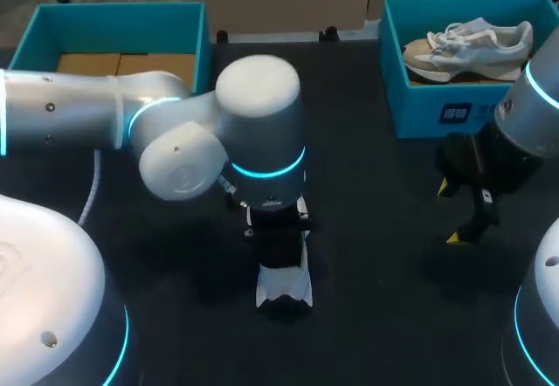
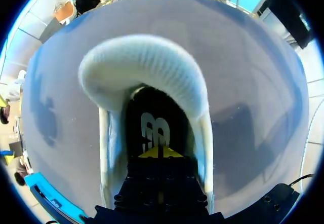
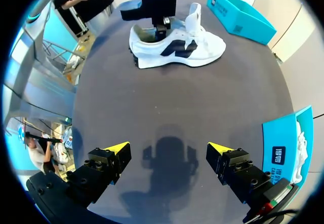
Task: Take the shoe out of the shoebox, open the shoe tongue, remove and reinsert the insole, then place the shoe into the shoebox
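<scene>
L gripper [image 2: 161, 153] is down inside the white low-top sneaker w/ black side logo [image 1: 284, 288], which stands on its sole around mid-bench, toward the near edge. Seen from the L wrist, its yellow tips are drawn together w/ only a thin seam between them, sitting on the black insole w/ white logo [image 2: 154, 127]. Can't tell if they pinch the insole or just rest on it. The shoe's white ribbed heel collar arches up ahead of the tips, and the white side walls run along both sides of the gripper. From the R wrist, the L gripper [image 3: 163, 25] enters at the heel-side opening and the tongue stands upright. R gripper [image 3: 169, 150] hangs over bare black bench top [image 1: 376, 255] near the R edge, fingers spread wide, nothing between them, well apart from the sneaker. Teal cardboard shoebox [image 1: 437, 111] at the far R corner holds a second sneaker, beige/white/pale blue [image 1: 472, 45], lying on its side. Another open teal box w/ brown cardboard floor [image 1: 113, 15] sits at the far L corner.
</scene>
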`<control>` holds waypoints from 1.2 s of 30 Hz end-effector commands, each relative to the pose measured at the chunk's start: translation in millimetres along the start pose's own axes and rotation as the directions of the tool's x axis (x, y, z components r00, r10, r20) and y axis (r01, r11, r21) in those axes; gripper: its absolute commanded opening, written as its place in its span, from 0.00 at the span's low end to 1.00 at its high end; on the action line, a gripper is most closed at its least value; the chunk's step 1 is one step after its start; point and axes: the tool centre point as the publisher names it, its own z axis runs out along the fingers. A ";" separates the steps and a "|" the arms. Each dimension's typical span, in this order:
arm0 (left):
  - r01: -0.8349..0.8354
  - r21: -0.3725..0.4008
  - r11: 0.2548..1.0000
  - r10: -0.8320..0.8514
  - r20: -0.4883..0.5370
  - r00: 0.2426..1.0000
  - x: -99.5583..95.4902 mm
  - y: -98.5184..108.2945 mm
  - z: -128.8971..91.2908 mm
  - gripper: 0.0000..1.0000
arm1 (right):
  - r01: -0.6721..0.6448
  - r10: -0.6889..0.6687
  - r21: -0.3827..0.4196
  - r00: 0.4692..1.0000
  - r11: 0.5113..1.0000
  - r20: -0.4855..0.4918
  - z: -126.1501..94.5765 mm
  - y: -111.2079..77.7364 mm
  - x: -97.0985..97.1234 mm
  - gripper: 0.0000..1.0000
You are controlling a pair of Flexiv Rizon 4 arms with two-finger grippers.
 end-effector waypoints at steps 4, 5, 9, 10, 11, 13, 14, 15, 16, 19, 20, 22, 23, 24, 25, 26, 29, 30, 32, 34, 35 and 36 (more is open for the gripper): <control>0.032 -0.029 0.999 -0.032 -0.002 0.999 4.8 12.8 -4.4 0.00 | 0.002 -0.002 -0.001 1.000 1.000 0.002 0.5 -0.7 0.8 1.00; 0.032 -0.030 0.999 -0.032 0.003 0.999 5.9 13.0 -8.2 0.00 | 0.002 -0.002 -0.001 1.000 1.000 0.002 0.5 -0.7 0.8 1.00; 0.024 -0.027 0.999 -0.023 0.028 0.999 8.2 11.6 -24.2 0.00 | 0.002 -0.002 -0.001 1.000 1.000 0.002 0.5 -0.7 0.8 1.00; 0.020 -0.024 1.000 -0.019 0.034 0.999 8.2 10.9 -27.8 0.00 | 0.002 -0.002 -0.001 1.000 1.000 0.002 0.5 -0.7 0.8 1.00; 0.020 -0.024 1.000 -0.019 0.035 0.999 7.8 10.2 -30.4 0.00 | 0.002 -0.002 -0.001 1.000 1.000 0.002 0.5 -0.7 0.8 1.00; 0.014 -0.024 1.000 -0.013 0.040 0.999 6.9 7.9 -37.0 0.00 | 0.002 -0.002 -0.001 1.000 1.000 0.002 0.5 -0.7 0.8 1.00; 0.014 -0.023 1.000 -0.013 0.040 0.999 6.4 7.2 -39.1 0.00 | 0.002 -0.002 -0.001 1.000 1.000 0.002 0.5 -0.7 0.8 1.00; 0.015 -0.026 1.000 -0.014 0.041 0.999 5.5 5.7 -43.6 0.00 | 0.002 -0.002 -0.001 1.000 1.000 0.002 0.5 -0.7 0.8 1.00; 0.016 -0.026 1.000 -0.015 0.042 0.999 4.7 4.8 -47.2 0.00 | 0.002 -0.002 -0.001 1.000 1.000 0.002 0.5 -0.7 0.8 1.00; 0.020 -0.033 0.999 -0.018 0.041 0.999 3.1 4.3 -56.3 0.00 | 0.002 -0.002 -0.001 1.000 1.000 0.002 0.5 -0.7 0.8 1.00; 0.019 -0.035 0.999 -0.018 0.040 0.999 2.7 5.2 -58.5 0.00 | 0.002 -0.002 -0.001 1.000 1.000 0.002 0.5 -0.7 0.8 1.00; 0.021 -0.049 0.999 -0.019 0.040 0.999 2.7 7.8 -61.9 0.00 | 0.002 -0.002 -0.001 1.000 1.000 0.002 0.5 -0.7 0.8 1.00; 0.023 -0.050 0.998 -0.021 0.040 0.999 2.7 9.7 -62.7 0.00 | 0.002 -0.002 -0.001 1.000 1.000 0.002 0.5 -0.7 0.8 1.00; 0.026 -0.056 0.998 -0.024 0.038 0.999 2.9 11.4 -62.9 0.00 | 0.002 -0.002 -0.001 1.000 1.000 0.002 0.5 -0.7 0.8 1.00; 0.030 -0.060 0.998 -0.028 0.037 0.999 2.9 13.3 -62.8 0.00 | 0.002 -0.002 -0.001 1.000 1.000 0.002 0.5 -0.7 0.8 1.00; 0.031 -0.060 0.998 -0.029 0.037 0.999 2.8 14.6 -62.7 0.00 | 0.002 -0.002 -0.001 1.000 1.000 0.002 0.5 -0.7 0.8 1.00; 0.029 -0.071 0.997 -0.028 0.022 0.999 1.5 17.5 -59.6 0.00 | 0.002 -0.002 -0.001 1.000 1.000 0.002 0.5 -0.7 0.8 1.00; 0.029 -0.071 0.997 -0.028 0.012 1.000 0.5 18.9 -57.8 0.00 | 0.002 -0.002 -0.001 1.000 1.000 0.002 0.5 -0.7 0.8 1.00; 0.030 -0.066 0.997 -0.029 0.010 1.000 -1.6 22.0 -54.5 0.05 | 0.002 -0.002 -0.001 1.000 1.000 0.002 0.5 -0.7 0.8 1.00; 0.029 -0.067 0.997 -0.028 0.007 1.000 -3.8 23.5 -52.1 0.13 | 0.002 -0.002 -0.001 1.000 1.000 0.002 0.5 -0.7 0.8 1.00; 0.027 -0.065 0.998 -0.026 0.006 1.000 -4.5 23.7 -51.9 0.20 | 0.002 -0.002 -0.001 1.000 1.000 0.002 0.5 -0.7 0.8 1.00; 0.022 -0.065 0.998 -0.022 0.005 1.000 -5.1 23.5 -51.9 0.30 | 0.002 -0.002 -0.001 1.000 1.000 0.002 0.5 -0.7 0.8 1.00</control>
